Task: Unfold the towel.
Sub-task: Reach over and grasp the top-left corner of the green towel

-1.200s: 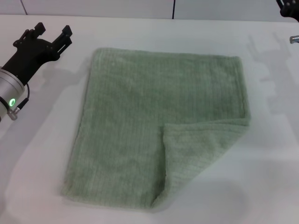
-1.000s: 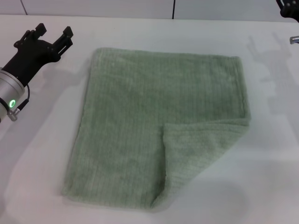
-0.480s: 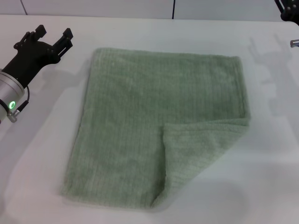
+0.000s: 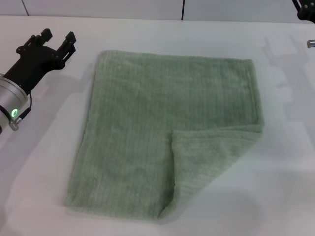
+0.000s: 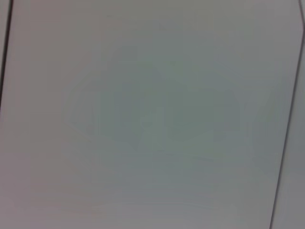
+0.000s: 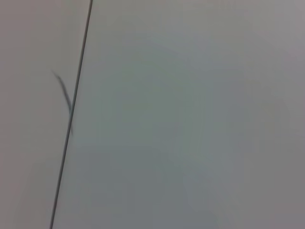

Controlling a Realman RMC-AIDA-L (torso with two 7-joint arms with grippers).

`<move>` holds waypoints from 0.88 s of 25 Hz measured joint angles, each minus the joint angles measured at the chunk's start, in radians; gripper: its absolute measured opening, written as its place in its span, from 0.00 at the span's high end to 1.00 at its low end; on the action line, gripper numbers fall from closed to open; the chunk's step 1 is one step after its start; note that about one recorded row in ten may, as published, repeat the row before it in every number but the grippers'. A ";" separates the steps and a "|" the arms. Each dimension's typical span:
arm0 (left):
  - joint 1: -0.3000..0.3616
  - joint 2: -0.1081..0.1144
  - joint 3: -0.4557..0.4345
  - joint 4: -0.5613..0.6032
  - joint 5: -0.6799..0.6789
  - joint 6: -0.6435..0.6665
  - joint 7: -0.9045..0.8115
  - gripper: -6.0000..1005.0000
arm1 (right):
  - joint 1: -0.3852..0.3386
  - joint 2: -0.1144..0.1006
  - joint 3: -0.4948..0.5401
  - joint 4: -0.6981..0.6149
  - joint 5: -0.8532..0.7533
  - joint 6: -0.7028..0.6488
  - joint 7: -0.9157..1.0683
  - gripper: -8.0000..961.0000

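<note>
Overhead, the towel [image 4: 167, 132] lies on the bench [image 4: 285, 162] with 1 near-right corner folded over; the left tool [image 4: 55, 39], wide and empty, has barely moved, so nothing is grasped yet. Both wrist views show only blank surface; the right tool is open.

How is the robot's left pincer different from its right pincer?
The left pincer shows whole in the head view, open, beside the towel near its far left corner; of the right pincer only a dark bit shows at the top right edge. The left sits closer to the towel than the right. Neither touches it.
</note>
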 joint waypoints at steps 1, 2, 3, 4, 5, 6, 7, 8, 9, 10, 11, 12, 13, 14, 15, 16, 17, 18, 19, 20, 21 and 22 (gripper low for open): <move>0.000 0.000 0.000 0.000 0.000 0.000 0.000 0.23 | 0.000 0.000 0.000 0.000 0.000 0.000 0.000 0.24; -0.002 0.000 0.002 0.000 0.000 -0.001 0.004 0.23 | 0.000 -0.001 0.000 0.000 0.000 0.000 -0.002 0.24; -0.005 -0.001 0.005 -0.001 0.000 -0.005 0.005 0.26 | 0.000 -0.001 0.000 0.000 0.000 -0.001 -0.002 0.24; -0.008 -0.001 0.007 -0.001 0.000 -0.008 0.006 0.30 | 0.000 -0.001 0.000 -0.001 0.000 -0.003 -0.002 0.24; -0.010 -0.001 0.007 -0.001 0.000 -0.011 0.006 0.33 | 0.001 -0.002 0.001 -0.003 0.000 -0.008 -0.002 0.24; -0.014 -0.002 0.008 -0.001 0.000 -0.018 0.006 0.37 | 0.001 -0.002 0.001 -0.003 0.000 -0.008 -0.002 0.24; -0.018 -0.002 0.008 -0.001 0.000 -0.024 0.005 0.40 | 0.002 -0.002 0.002 -0.004 0.000 -0.009 -0.002 0.24; -0.024 -0.002 0.010 -0.001 0.000 -0.036 0.002 0.44 | 0.005 -0.003 0.003 -0.005 0.001 -0.010 -0.002 0.24; -0.028 -0.003 0.013 -0.001 0.000 -0.047 -0.002 0.48 | 0.008 -0.004 0.004 -0.005 0.001 -0.010 0.000 0.24; -0.033 -0.003 0.018 -0.001 0.000 -0.057 -0.008 0.52 | 0.012 -0.005 0.009 -0.007 0.002 -0.011 0.002 0.24; -0.037 -0.003 0.028 -0.001 0.000 -0.066 -0.017 0.56 | 0.012 -0.005 0.009 -0.007 0.002 -0.011 0.002 0.24; -0.040 -0.002 0.038 0.000 0.000 -0.072 -0.024 0.60 | 0.013 -0.005 0.014 -0.010 0.002 -0.012 0.003 0.24; -0.043 -0.001 0.053 0.002 0.000 -0.077 -0.034 0.65 | 0.014 -0.006 0.021 -0.012 0.002 -0.012 0.003 0.24; -0.043 -0.001 0.053 0.002 0.000 -0.077 -0.034 0.69 | 0.014 -0.006 0.029 -0.014 0.002 -0.013 0.004 0.24; -0.043 -0.001 0.053 0.002 0.000 -0.077 -0.034 0.73 | 0.014 -0.006 0.044 -0.015 0.002 -0.011 0.005 0.24; -0.058 0.000 0.094 0.001 0.000 -0.080 -0.046 0.78 | 0.014 -0.006 0.048 -0.016 0.002 -0.010 0.006 0.24; -0.058 0.000 0.094 0.001 0.000 -0.080 -0.046 0.82 | 0.014 -0.006 0.051 -0.016 0.002 -0.008 0.006 0.24; -0.064 0.000 0.127 0.000 0.000 -0.083 -0.048 0.87 | 0.013 -0.006 0.051 -0.017 0.002 -0.008 0.006 0.24; -0.064 0.000 0.127 0.000 0.000 -0.083 -0.048 0.91 | 0.013 -0.006 0.051 -0.017 0.002 -0.008 0.006 0.24; -0.072 0.000 0.187 -0.001 0.000 -0.103 -0.050 0.95 | 0.011 -0.006 0.052 -0.018 0.002 -0.008 0.006 0.24; -0.073 0.000 0.197 -0.001 0.000 -0.109 -0.050 1.00 | 0.011 -0.006 0.052 -0.018 0.002 -0.008 0.006 0.24; -0.074 -0.001 0.203 -0.001 0.000 -0.116 -0.050 1.00 | 0.010 -0.006 0.052 -0.018 0.002 -0.008 0.006 0.24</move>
